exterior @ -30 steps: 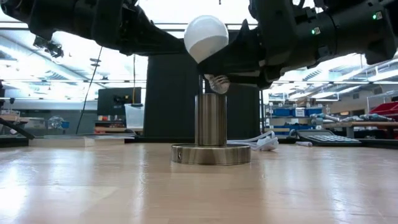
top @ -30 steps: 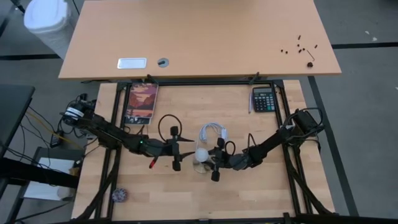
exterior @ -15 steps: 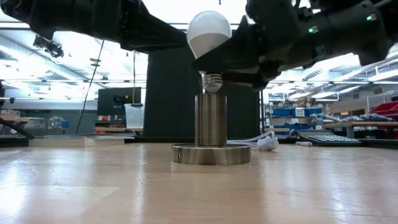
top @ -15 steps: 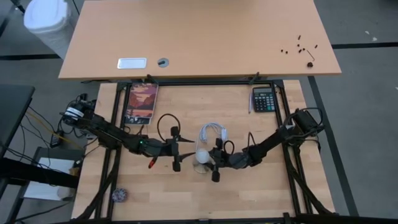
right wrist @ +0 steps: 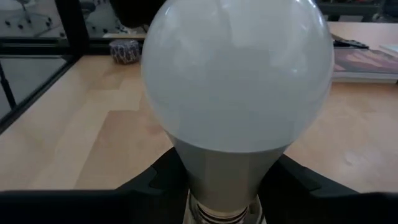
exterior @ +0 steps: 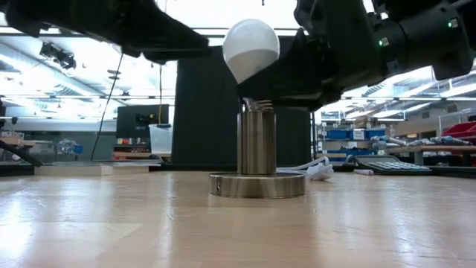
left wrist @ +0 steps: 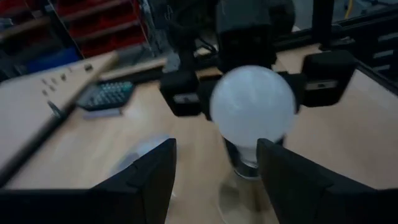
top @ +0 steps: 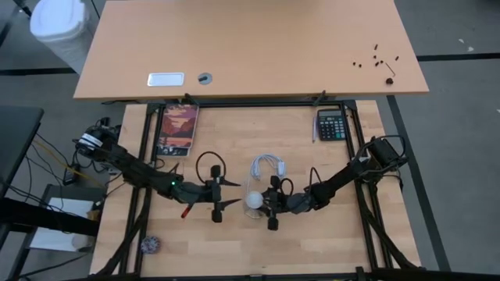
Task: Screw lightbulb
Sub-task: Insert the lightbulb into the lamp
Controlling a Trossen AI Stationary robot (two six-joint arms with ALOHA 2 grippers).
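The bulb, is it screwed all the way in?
No. The bulb leans, its threads showing above the socket, held by the right gripper.

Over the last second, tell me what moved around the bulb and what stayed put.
The lightbulb, tilted with its screw base off to one side of the socket a second ago, still leans, now with its threads at the socket's mouth. The right gripper holds it by the neck throughout. The left gripper has drawn back away from the bulb, fingers open. The calculator and cord did not move.
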